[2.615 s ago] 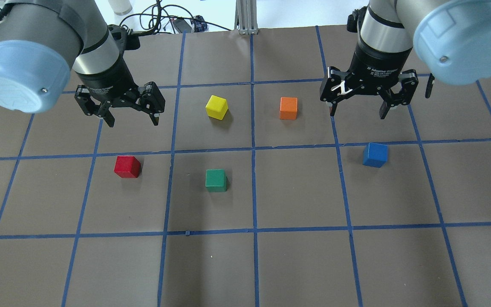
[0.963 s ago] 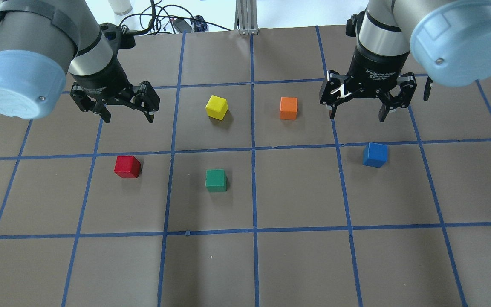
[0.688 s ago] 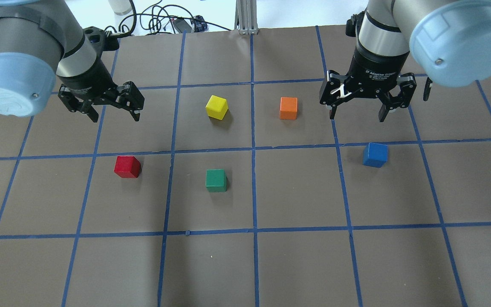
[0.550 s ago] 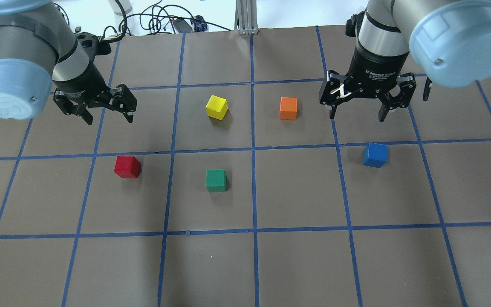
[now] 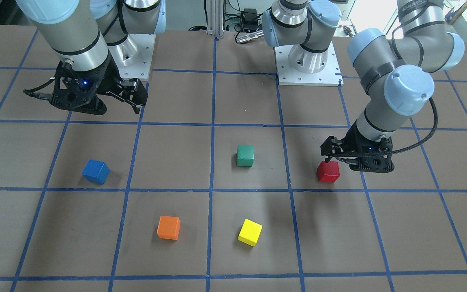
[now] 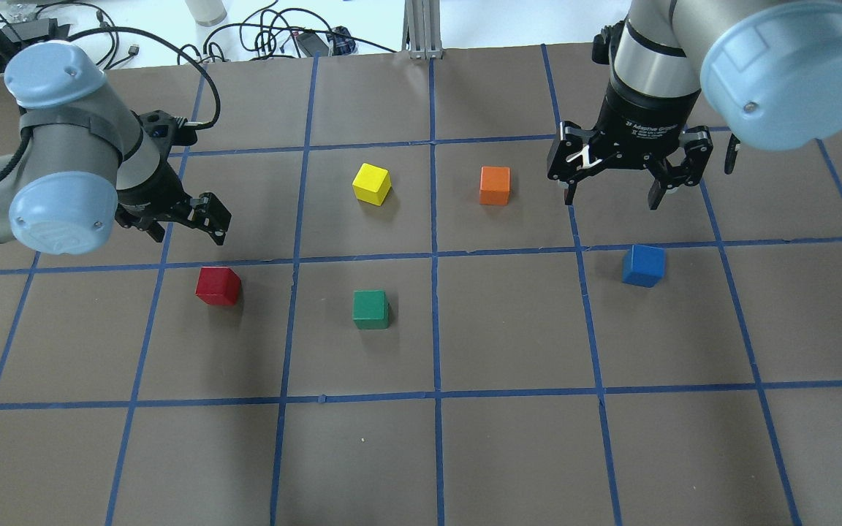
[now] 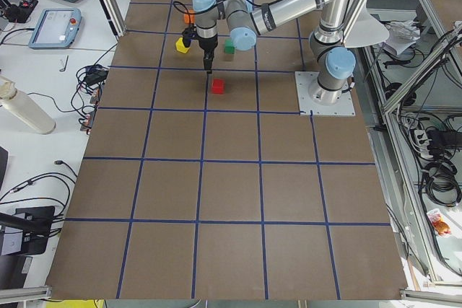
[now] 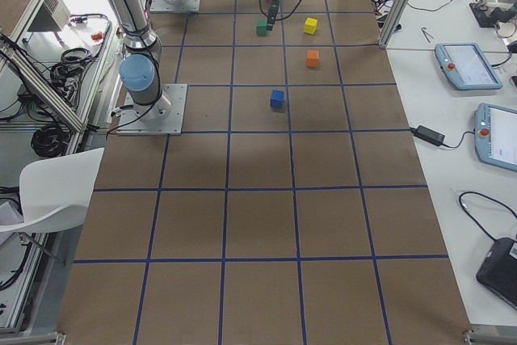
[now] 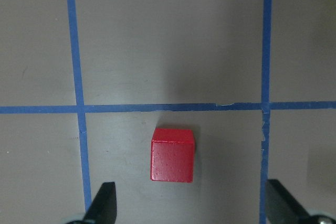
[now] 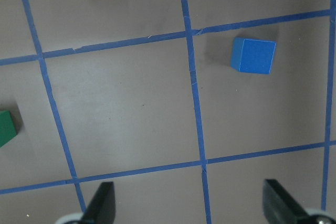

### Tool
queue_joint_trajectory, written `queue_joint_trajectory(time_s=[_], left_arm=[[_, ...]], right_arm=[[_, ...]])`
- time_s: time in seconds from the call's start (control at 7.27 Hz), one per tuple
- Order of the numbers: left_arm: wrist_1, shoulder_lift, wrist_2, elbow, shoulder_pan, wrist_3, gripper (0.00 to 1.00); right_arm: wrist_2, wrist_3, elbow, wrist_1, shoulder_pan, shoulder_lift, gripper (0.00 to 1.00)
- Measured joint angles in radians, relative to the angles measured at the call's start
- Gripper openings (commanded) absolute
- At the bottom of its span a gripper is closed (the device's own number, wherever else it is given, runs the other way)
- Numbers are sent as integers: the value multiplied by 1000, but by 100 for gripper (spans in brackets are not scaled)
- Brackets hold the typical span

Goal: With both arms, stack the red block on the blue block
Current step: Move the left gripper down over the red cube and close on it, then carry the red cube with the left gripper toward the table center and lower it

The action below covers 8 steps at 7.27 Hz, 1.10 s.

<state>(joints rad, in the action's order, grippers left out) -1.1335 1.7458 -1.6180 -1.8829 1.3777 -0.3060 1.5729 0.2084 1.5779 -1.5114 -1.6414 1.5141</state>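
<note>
The red block (image 6: 218,286) lies on the brown mat at the left; it also shows in the front view (image 5: 328,171) and the left wrist view (image 9: 172,154). My left gripper (image 6: 187,232) is open and empty, well above the mat just beyond the red block; its fingertips (image 9: 104,205) frame the block without touching it. The blue block (image 6: 643,265) lies at the right, also in the right wrist view (image 10: 253,55). My right gripper (image 6: 615,196) is open and empty, hanging high beyond the blue block.
A green cube (image 6: 370,309) lies between the two blocks. A yellow cube (image 6: 371,183) and an orange cube (image 6: 495,185) lie farther out. Blue tape lines grid the mat. Cables (image 6: 275,33) lie past the far edge.
My left arm has swung left and come down, bringing its open gripper nearer the red block, still well above the mat. The right arm and all cubes have stayed put.
</note>
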Motion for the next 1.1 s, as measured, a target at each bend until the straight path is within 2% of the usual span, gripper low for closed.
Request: queue_joint_trajectory(time_s=[0.55, 0.69, 0.83, 0.96, 1.1], left_arm=[[23, 88, -23, -28, -2, -50, 100], [33, 112, -24, -29, -2, -55, 97], [38, 136, -25, -29, -2, -57, 89], [40, 159, -31, -29, -2, -59, 56], [41, 177, -51, -27, -2, -60, 14]], right_arm=[[2, 0, 4, 3, 0, -1, 100], [1, 0, 9, 3, 0, -1, 100], [1, 0, 17, 0, 0, -1, 100], [1, 1, 25, -4, 0, -1, 100], [1, 1, 30, -9, 0, 0, 100]])
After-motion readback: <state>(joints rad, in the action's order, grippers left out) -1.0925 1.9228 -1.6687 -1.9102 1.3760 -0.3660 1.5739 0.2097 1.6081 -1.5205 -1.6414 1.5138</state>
